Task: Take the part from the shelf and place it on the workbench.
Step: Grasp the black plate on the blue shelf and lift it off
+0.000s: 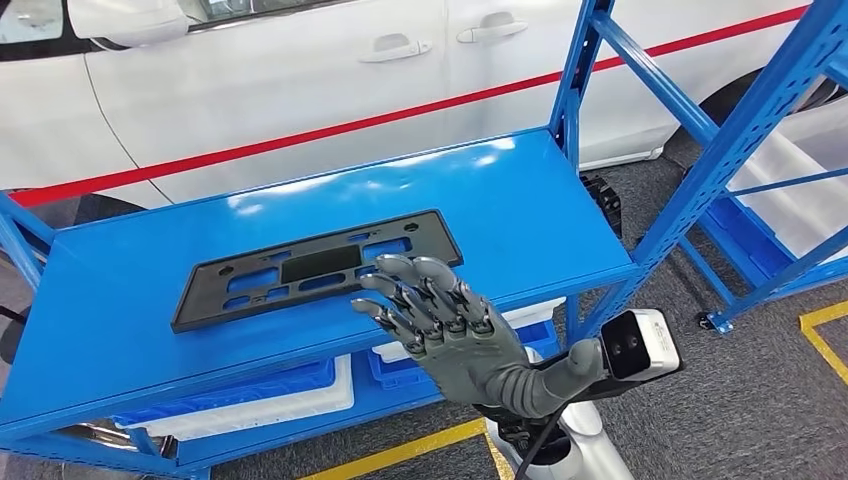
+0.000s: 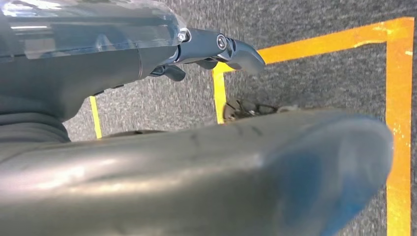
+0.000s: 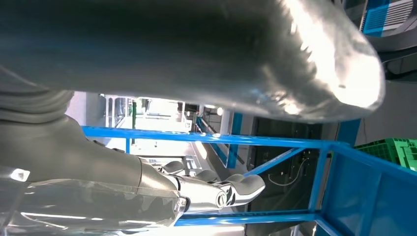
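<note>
Right hand spread, empty, above the near edge of the part; lower flat, grip the right end.

Head view: high on the body, angled forward and down onto the blue shelf, a white car beyond at 12 o'clock; right hand enters from 6 o'clock.

Left wrist view: very close behind the left hand, facing down at grey carpet with yellow floor tape.

Right wrist view: turned, close behind the right hand, looking steeply upward through the shelf frame.

Shared: head and right wrist views both take in the blue shelf frame and the right hand; head and left wrist views share carpet and yellow tape.
</note>
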You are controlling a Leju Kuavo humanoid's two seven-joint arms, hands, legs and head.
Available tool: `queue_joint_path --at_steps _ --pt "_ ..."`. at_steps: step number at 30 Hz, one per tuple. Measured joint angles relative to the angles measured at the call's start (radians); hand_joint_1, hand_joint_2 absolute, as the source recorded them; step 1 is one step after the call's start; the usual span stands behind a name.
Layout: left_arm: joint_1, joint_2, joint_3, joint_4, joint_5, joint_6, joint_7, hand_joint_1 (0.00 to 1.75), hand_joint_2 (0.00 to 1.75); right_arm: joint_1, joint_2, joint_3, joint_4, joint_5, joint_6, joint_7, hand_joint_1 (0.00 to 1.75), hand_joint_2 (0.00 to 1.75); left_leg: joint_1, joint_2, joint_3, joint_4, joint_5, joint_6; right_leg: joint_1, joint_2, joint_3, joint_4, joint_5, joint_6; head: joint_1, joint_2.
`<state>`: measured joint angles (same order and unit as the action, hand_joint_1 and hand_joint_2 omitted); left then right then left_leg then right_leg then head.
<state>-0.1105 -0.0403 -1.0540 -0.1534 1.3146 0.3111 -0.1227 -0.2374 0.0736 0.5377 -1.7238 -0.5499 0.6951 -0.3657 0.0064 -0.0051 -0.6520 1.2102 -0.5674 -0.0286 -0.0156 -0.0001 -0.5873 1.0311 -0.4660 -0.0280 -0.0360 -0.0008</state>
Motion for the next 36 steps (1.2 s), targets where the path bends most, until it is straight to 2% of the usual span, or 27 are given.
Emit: queue_joint_path --at_steps 1,2,3,4,5,6,7,9,12,13,14,16,17,18,19,20,22,23,27,29,31,32,33,34,36 --pt "0.001 0.0 -0.001 0.0 -0.001 0.0 0.0 0.0 0.0 0.002 0.0 0.0 0.0 0.001 0.002 -0.001 0.0 0.0 0.002 0.0 -0.033 0.062 -0.02 -0.003 0.0 0.0 0.0 0.0 -0.001 -0.001 0.0 0.0" --pt "0.002 0.0 -0.002 0.0 -0.002 0.0 -0.001 0.0 0.0 0.004 -0.001 0.0 0.001 0.002 0.004 -0.002 0.0 0.0 0.004 0.0 -0.053 0.094 -0.021 -0.005 0.001 0.0 0.002 0.0 -0.003 -0.002 0.0 0.0" --pt "0.002 0.0 -0.003 0.0 -0.003 0.0 -0.001 0.0 0.0 0.005 -0.002 0.0 0.002 0.003 0.006 -0.002 0.0 0.0 0.005 0.0 -0.054 0.086 -0.001 -0.005 0.001 0.001 0.004 0.0 -0.005 -0.001 0.0 0.0" --pt "0.002 0.0 -0.004 0.0 -0.004 0.0 -0.001 0.0 0.0 0.005 -0.002 0.0 0.003 0.003 0.008 -0.002 0.0 0.0 0.005 0.0 -0.035 0.038 0.036 -0.003 0.001 0.002 0.009 0.0 -0.007 0.0 0.0 0.0" --pt "0.001 0.0 -0.005 0.0 -0.005 0.0 0.0 0.0 0.0 0.004 -0.002 0.0 0.003 0.003 0.009 -0.002 0.0 0.0 0.005 0.0 -0.003 -0.035 0.077 0.0 0.001 0.003 0.015 0.0 -0.011 0.002 0.0 0.0" --pt "0.001 0.0 -0.006 0.0 -0.007 0.0 0.001 0.0 0.0 0.003 -0.003 0.0 0.004 0.003 0.01 -0.003 0.0 0.0 0.003 0.001 0.029 -0.105 0.107 0.005 0.002 0.003 0.019 0.0 -0.014 0.006 0.0 0.0" --pt "0.0 0.0 -0.007 0.0 -0.008 0.0 0.002 0.0 0.0 0.001 -0.003 0.0 0.004 0.003 0.012 -0.003 0.0 0.0 0.0 0.001 0.054 -0.157 0.123 0.011 0.003 0.004 0.021 0.0 -0.016 0.01 0.0 0.0" --pt "-0.002 0.0 -0.011 0.0 -0.009 0.0 0.006 0.0 0.0 -0.001 -0.003 0.001 0.004 0.003 0.016 -0.002 0.0 0.0 -0.006 0.0 0.069 -0.189 0.12 0.022 0.004 0.002 0.022 -0.001 -0.019 0.02 0.001 0.0" --pt "-0.001 0.0 -0.014 0.0 -0.01 0.0 0.01 0.0 0.0 -0.005 -0.003 0.005 0.004 0.004 0.018 -0.001 0.0 0.0 -0.002 0.0 0.08 -0.207 0.123 0.041 0.003 0.001 0.022 0.01 -0.031 0.037 0.002 0.0" --pt "-0.001 0.0 -0.015 0.0 -0.01 0.0 0.01 0.0 0.0 -0.007 -0.003 0.006 0.003 0.003 0.018 -0.001 0.0 0.0 0.0 0.0 0.086 -0.213 0.125 0.047 0.003 0.001 0.008 0.041 -0.049 0.04 0.002 0.0" --pt "-0.002 0.0 -0.015 0.0 -0.01 0.0 0.011 0.0 0.0 -0.008 -0.004 0.007 0.004 0.0 0.019 -0.001 0.0 0.0 0.0 0.001 0.09 -0.217 0.125 0.052 0.002 0.001 -0.019 0.095 -0.076 0.042 0.002 0.0" --pt "-0.003 0.0 -0.018 0.0 -0.009 0.0 0.011 0.0 0.0 -0.012 -0.006 0.014 0.007 -0.016 0.023 -0.002 0.0 0.0 -0.002 0.001 0.092 -0.216 0.121 0.058 0.002 0.001 -0.093 0.225 -0.126 0.045 0.002 0.0" --pt "-0.002 0.0 -0.019 0.0 -0.008 0.0 0.011 0.0 0.0 -0.016 -0.007 0.02 0.01 -0.028 0.024 -0.002 0.0 0.0 -0.003 0.001 0.094 -0.215 0.118 0.059 0.002 0.001 -0.121 0.267 -0.131 0.046 0.002 0.0" --pt "-0.002 0.0 -0.02 0.0 -0.008 0.0 0.011 0.0 0.0 -0.023 -0.008 0.028 0.013 -0.041 0.023 -0.003 0.0 0.0 -0.004 0.0 0.096 -0.214 0.115 0.059 0.002 0.0 -0.131 0.271 -0.114 0.045 0.002 0.0" --pt "-0.002 0.0 -0.021 0.0 -0.007 0.0 0.011 0.0 0.0 -0.032 -0.009 0.036 0.016 -0.051 0.022 -0.003 0.0 0.0 -0.004 -0.001 0.101 -0.213 0.111 0.058 0.002 0.0 -0.121 0.235 -0.079 0.044 0.002 0.0" --pt "-0.002 0.0 -0.022 0.0 -0.006 0.0 0.01 0.0 0.0 -0.041 -0.009 0.043 0.019 -0.058 0.021 -0.003 0.0 0.0 -0.004 -0.002 0.106 -0.21 0.106 0.056 0.002 0.0 -0.094 0.17 -0.035 0.041 0.003 0.0" --pt "-0.003 0.0 -0.022 0.0 -0.006 0.0 0.01 0.0 0.0 -0.053 -0.01 0.052 0.024 -0.066 0.019 -0.003 0.0 0.0 -0.006 -0.003 0.111 -0.203 0.094 0.048 0.003 0.001 -0.042 0.052 0.014 0.033 0.003 0.0" --pt "-0.003 0.0 -0.022 0.0 -0.005 0.0 0.01 0.0 0.0 -0.056 -0.011 0.054 0.026 -0.068 0.019 -0.003 0.0 0.0 -0.007 -0.003 0.11 -0.2 0.09 0.042 0.005 0.002 -0.031 0.022 0.02 0.029 0.003 0.0" --pt "-0.003 0.001 -0.023 0.0 -0.005 0.001 0.009 0.0 0.0 -0.068 -0.011 0.063 0.032 -0.07 0.019 -0.004 0.0 0.0 -0.008 -0.002 0.106 -0.189 0.073 0.021 0.005 0.006 -0.025 0.008 0.012 0.012 0.002 0.0" --pt "-0.005 0.002 -0.023 0.0 -0.005 0.001 0.009 0.0 0.0 -0.077 -0.011 0.068 0.034 -0.075 0.019 -0.005 0.0 0.0 -0.005 -0.001 0.071 -0.112 0.031 0.009 0.001 0.003 -0.017 0.004 0.009 0.002 0.001 0.0" --pt "-0.003 0.002 -0.023 0.0 -0.002 0.002 0.009 0.0 0.0 -0.084 -0.011 0.073 0.039 -0.088 0.014 -0.009 0.0 0.0 -0.001 0.0 -0.002 0.024 -0.022 0.0 0.002 0.001 -0.012 0.004 0.004 -0.004 0.0 0.0" --pt "-0.002 0.002 -0.023 0.0 0.0 0.003 0.009 0.0 0.0 -0.089 -0.012 0.076 0.042 -0.096 0.009 -0.013 0.0 0.0 0.001 0.0 -0.033 0.075 -0.032 -0.002 0.003 0.001 -0.01 0.004 0.002 -0.005 0.0 0.0" --pt "-0.001 0.002 -0.023 0.0 0.002 0.003 0.008 0.0 0.0 -0.093 -0.013 0.08 0.047 -0.103 0.004 -0.016 0.0 0.0 0.001 0.0 -0.049 0.092 -0.022 -0.002 0.003 0.002 -0.007 0.004 0.0 -0.005 0.0 0.0" --pt "-0.001 0.002 -0.023 0.0 0.003 0.003 0.007 0.0 0.0 -0.098 -0.014 0.083 0.05 -0.108 -0.001 -0.019 0.0 0.0 0.002 0.0 -0.046 0.068 0.007 -0.001 0.003 0.003 -0.002 0.004 -0.003 -0.005 0.0 0.0" --pt "-0.001 0.002 -0.023 0.0 0.006 0.003 0.006 0.0 0.0 -0.108 -0.015 0.084 0.056 -0.112 -0.006 -0.021 0.0 0.0 0.0 0.0 0.008 -0.064 0.089 0.008 0.004 0.005 0.011 0.004 -0.011 -0.001 0.0 0.0"
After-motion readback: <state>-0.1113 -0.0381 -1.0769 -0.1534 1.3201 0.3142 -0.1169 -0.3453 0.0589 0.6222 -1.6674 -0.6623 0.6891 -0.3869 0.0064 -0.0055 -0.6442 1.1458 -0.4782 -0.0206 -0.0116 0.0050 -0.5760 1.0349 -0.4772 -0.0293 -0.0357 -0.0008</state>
